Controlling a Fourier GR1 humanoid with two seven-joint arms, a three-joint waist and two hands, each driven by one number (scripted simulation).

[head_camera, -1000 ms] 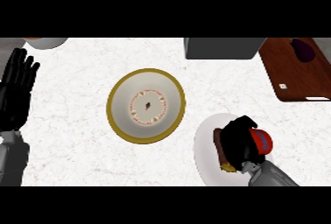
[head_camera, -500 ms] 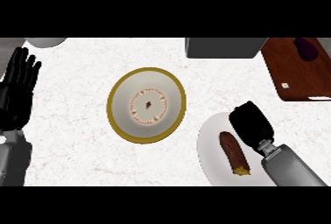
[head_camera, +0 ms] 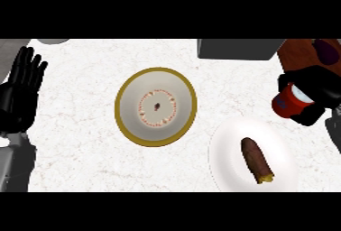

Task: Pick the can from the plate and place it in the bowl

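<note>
**Can held in the right hand, off the plate and outside the bowl**

The right hand [head_camera: 317, 86] comes in at the right edge of the surface [head_camera: 80, 149], with its fingers and thumb curled round the red can [head_camera: 290, 101]. The can is tilted, its pale rim turned up and to the right, and a blue patch shows on its side. It sits just beyond the upper right rim of the white plate [head_camera: 230, 146] and just below the brown board [head_camera: 303, 56] in the far right corner. It is well apart from the bowl [head_camera: 131, 122].

The bowl, with a gold rim and a ring of small marks around a dark spot at its bottom, stands near the middle of the surface, with nothing in it. The plate lies toward the near right corner, close beside the bowl without touching it. It carries one long brown piece of food [head_camera: 255, 159] with a yellowish end pointing to the near edge.

A grey box [head_camera: 240, 48] sits at the far edge, just left of the board. A dark purple thing [head_camera: 326, 48] rests on the board, too cut off to name.

The left hand [head_camera: 19, 97] rests at the left edge, its fingers straight and pointing up, holding nothing.
</note>
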